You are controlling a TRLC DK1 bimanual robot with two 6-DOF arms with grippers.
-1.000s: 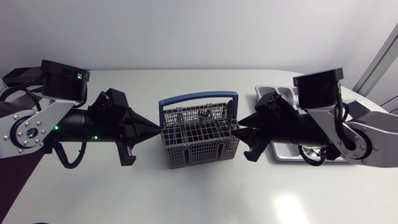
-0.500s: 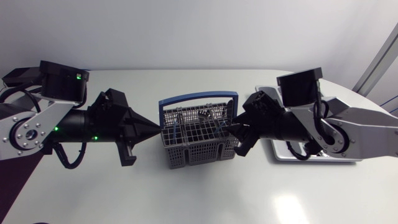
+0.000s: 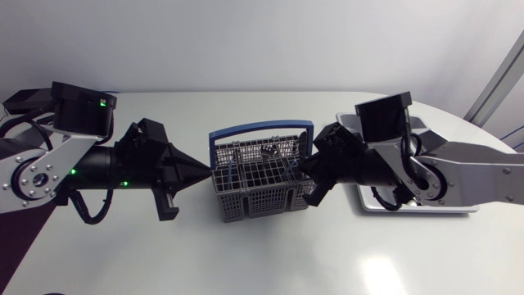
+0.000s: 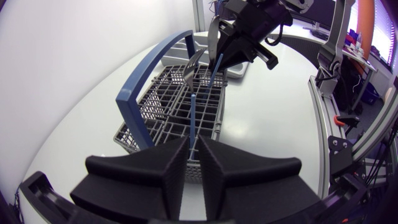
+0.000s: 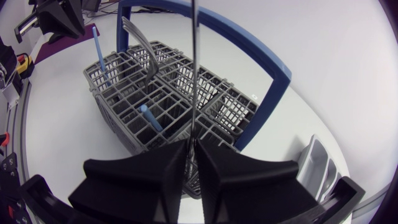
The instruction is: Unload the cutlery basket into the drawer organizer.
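The white surface (image 3: 262,262) lies bare around the cutlery basket (image 3: 262,192), with the drawer organizer (image 3: 368,203) near its right edge; the left tool (image 3: 205,170) is closed on nothing beside the basket, while the right tool (image 3: 304,170), now moved in from over the organizer, grips a thin metal utensil (image 5: 194,74).

basket (image 3: 264,195): grey lattice
handle (image 3: 260,131): blue
left gripper (image 3: 205,170): black
right gripper (image 3: 305,169): black
utensil (image 5: 194,68): silver
table (image 3: 262,258): white

My head camera looks steeply down on the white table (image 3: 262,254). Both wrist cameras look in low and close from opposite ends. All three share the grey wire cutlery basket with blue handle (image 3: 260,176).
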